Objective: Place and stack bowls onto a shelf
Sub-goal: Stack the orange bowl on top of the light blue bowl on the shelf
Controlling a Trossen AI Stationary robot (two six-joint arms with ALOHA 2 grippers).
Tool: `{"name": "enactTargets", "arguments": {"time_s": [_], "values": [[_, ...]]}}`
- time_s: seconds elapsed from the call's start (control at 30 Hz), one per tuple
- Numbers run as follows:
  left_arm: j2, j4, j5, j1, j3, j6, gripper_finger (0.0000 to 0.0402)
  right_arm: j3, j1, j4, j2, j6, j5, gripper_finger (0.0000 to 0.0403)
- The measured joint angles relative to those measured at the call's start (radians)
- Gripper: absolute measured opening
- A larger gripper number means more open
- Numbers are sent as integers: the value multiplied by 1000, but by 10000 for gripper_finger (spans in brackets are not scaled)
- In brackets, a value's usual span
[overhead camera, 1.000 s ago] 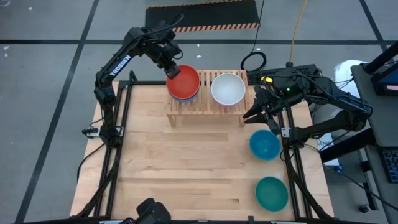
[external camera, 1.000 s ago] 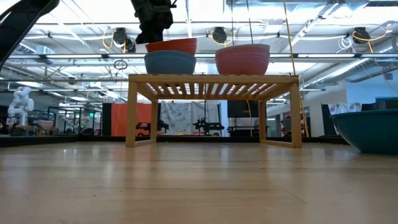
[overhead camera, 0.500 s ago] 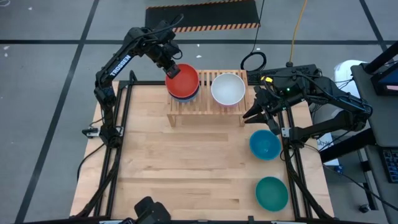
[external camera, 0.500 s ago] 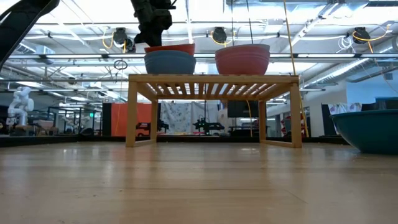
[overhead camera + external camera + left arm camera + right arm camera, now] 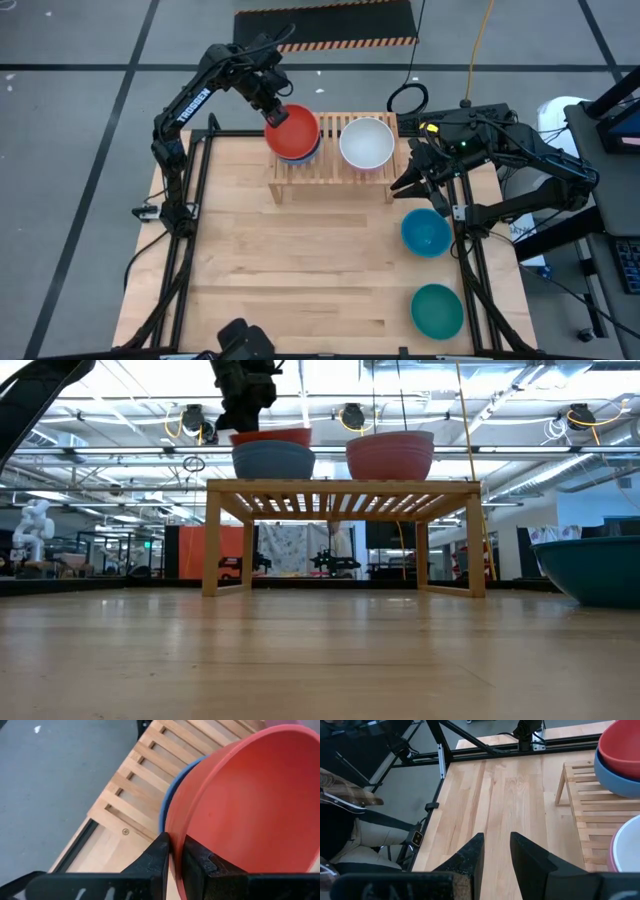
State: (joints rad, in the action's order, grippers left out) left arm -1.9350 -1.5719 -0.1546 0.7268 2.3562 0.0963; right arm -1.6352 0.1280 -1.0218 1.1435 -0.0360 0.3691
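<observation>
Sinking lower than a second ago, the red bowl (image 5: 293,131) now nests in the blue bowl (image 5: 272,461) at the shelf's (image 5: 330,171) ten o'clock; left end effector (image 5: 176,851) pinches its rim, release remains, and the right end effector (image 5: 496,851) waits spread.

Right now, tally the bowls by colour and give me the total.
Red bowl: 1, held at its rim by the left gripper
Blue bowls: 2, one under the red, one on the table
White bowl: 1
Pink bowl: 1, under the white
Teal green bowl: 1
Total: 6
</observation>
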Motion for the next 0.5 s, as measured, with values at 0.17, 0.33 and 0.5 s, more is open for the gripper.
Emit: {"name": "enactTargets", "arguments": {"time_s": [0.17, 0.33, 0.5], "values": [[0, 0, -32, -6, 0, 3, 42, 0, 0, 0, 0, 0, 0, 86], [0, 1, -28, -15, 0, 14, 42, 0, 0, 0, 0, 0, 0, 86], [0, 2, -28, -29, 0, 33, 42, 0, 0, 0, 0, 17, 0, 86]]}}
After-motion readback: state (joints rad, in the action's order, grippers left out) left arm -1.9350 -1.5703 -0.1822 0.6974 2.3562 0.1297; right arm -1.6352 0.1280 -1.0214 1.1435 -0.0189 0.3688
